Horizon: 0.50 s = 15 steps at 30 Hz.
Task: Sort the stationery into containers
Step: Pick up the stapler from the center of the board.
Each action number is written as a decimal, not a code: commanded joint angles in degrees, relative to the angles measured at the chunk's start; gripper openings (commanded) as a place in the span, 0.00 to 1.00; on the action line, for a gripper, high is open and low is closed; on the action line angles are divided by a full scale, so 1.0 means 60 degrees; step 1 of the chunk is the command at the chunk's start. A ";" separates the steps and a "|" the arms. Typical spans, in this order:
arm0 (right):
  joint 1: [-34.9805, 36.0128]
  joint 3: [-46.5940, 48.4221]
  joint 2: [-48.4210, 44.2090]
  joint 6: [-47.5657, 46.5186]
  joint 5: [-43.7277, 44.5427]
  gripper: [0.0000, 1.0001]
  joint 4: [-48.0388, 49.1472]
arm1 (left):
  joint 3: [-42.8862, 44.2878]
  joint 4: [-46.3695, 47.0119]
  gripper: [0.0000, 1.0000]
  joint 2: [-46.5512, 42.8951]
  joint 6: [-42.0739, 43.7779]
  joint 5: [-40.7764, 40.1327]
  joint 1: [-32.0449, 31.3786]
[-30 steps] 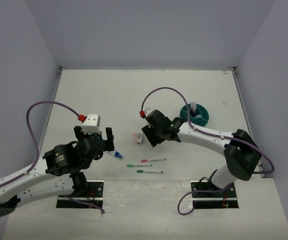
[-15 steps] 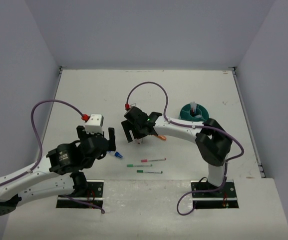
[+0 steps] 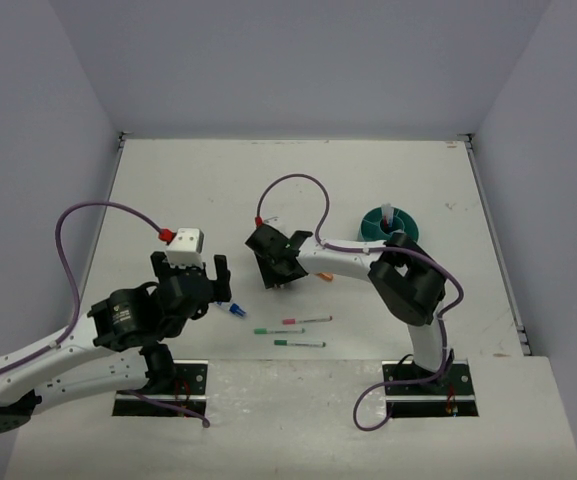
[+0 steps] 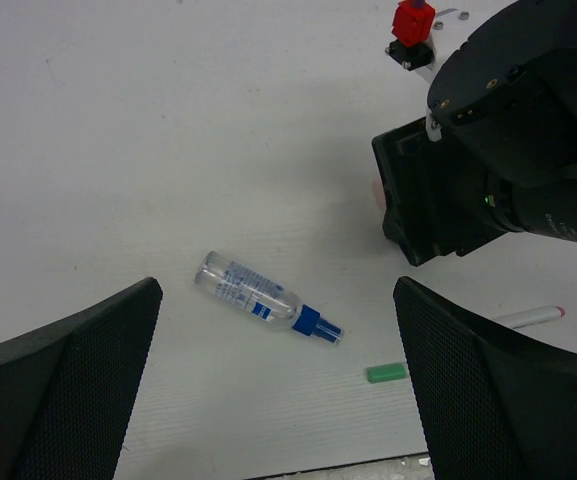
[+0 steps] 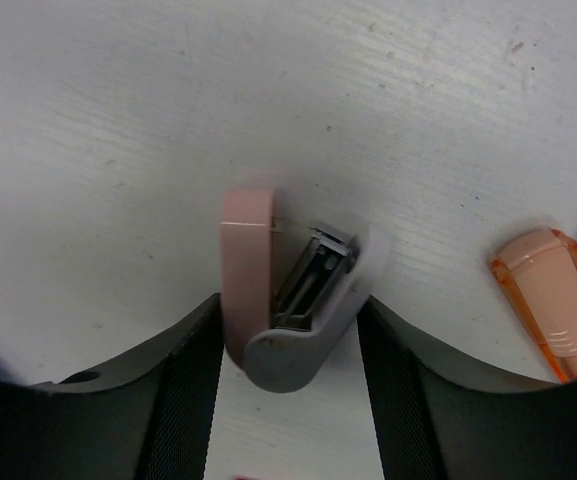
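The pink and white stationery piece (image 5: pixel 248 270) lies on the worktop (image 5: pixel 118 120) between the fingers of the right end effector (image 5: pixel 290 302), which close against both its sides. Its long axis runs along the fingers, rounded end toward the wrist. An orange highlighter (image 5: pixel 553 300) lies just to its right. The left end effector (image 4: pixel 276 288) gapes wide above a clear blue-capped tube (image 4: pixel 248 290), lying flat, cap pointing right. Thin pens (image 3: pixel 300 343) lie left-to-right nearer; the teal cup (image 3: pixel 405 236) stands well right.

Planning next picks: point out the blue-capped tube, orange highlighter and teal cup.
blue-capped tube (image 4: pixel 253 297), left wrist view, on its clear body.
orange highlighter (image 5: pixel 553 300), right wrist view, on its orange barrel.
teal cup (image 3: pixel 413 225), top view, on its right rim.
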 commanded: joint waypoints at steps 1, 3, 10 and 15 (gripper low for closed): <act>0.0022 0.0379 0.0350 0.0137 0.0440 0.56 0.0038 | -0.0044 0.0397 1.00 0.0033 0.0231 -0.0091 0.0000; 0.0008 0.0457 0.0448 0.0049 0.0538 0.53 0.0020 | -0.0034 0.0412 1.00 0.0067 0.0264 -0.0062 0.0003; -0.0007 0.0396 0.0307 -0.0591 0.0612 0.19 0.0309 | -0.0033 0.0426 1.00 0.0110 0.0280 -0.0047 -0.0011; 0.0029 -0.1042 -0.0924 -0.1968 0.0476 0.00 0.2177 | -0.0019 0.0476 1.00 -0.0021 0.0335 0.0010 -0.0011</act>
